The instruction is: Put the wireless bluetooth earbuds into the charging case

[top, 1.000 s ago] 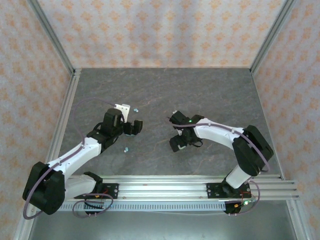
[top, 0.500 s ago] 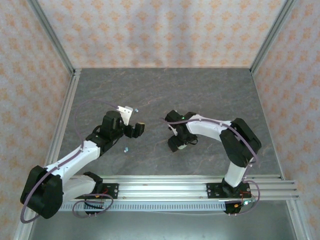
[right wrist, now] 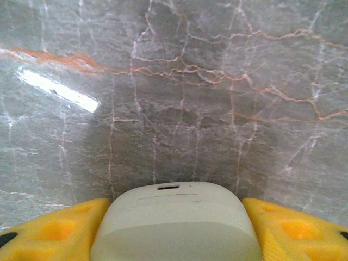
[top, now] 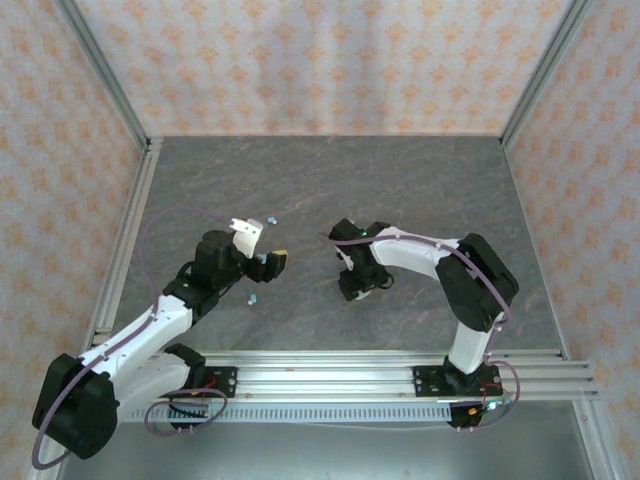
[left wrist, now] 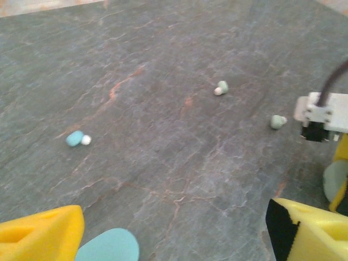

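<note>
A pale mint charging case (right wrist: 174,228) sits between the yellow fingers (right wrist: 54,231) of my right gripper (right wrist: 174,209), and both pads touch its sides. In the top view that gripper (top: 351,286) is low at the table's middle. My left gripper (left wrist: 174,239) is open and hovers over the table, with a light blue case (left wrist: 109,247) lying just inside its left finger (left wrist: 41,234). Ahead of it lie a light blue earbud (left wrist: 75,138) and two mint earbuds (left wrist: 221,87) (left wrist: 278,122). From above, the left gripper (top: 272,262) is left of centre.
The right arm's wrist (left wrist: 321,115) stands at the right edge of the left wrist view, close to one mint earbud. Small blue earbuds (top: 271,215) (top: 251,298) lie beyond and nearer than the left gripper. Aluminium rails (top: 130,230) and patterned walls bound the grey stone table (top: 400,180).
The right gripper's jaws have closed in on the mint case and the arm has folded closer. The left arm has drawn back a little to the left, its jaws slightly narrower.
</note>
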You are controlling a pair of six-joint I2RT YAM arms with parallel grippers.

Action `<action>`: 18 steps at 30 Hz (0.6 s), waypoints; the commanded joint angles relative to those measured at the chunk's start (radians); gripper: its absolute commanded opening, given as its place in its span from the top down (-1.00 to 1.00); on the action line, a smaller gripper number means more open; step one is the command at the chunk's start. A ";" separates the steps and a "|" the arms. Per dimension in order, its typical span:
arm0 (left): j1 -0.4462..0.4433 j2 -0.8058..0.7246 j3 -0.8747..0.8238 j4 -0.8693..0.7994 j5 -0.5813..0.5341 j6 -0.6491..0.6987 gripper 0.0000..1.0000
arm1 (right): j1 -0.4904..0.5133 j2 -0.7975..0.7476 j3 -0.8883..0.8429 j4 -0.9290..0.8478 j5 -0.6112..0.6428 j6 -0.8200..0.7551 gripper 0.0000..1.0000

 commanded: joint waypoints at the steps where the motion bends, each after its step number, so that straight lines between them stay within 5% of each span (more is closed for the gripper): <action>1: -0.023 -0.015 -0.010 0.084 0.104 0.040 -0.72 | -0.013 -0.035 0.081 -0.097 -0.031 0.067 -0.18; 10: -0.207 -0.026 0.040 0.109 0.133 0.244 -0.68 | -0.046 -0.156 0.319 -0.321 -0.172 0.096 -0.15; 18: -0.315 0.053 0.102 0.268 0.128 0.247 -0.68 | -0.065 -0.195 0.491 -0.451 -0.301 0.084 -0.12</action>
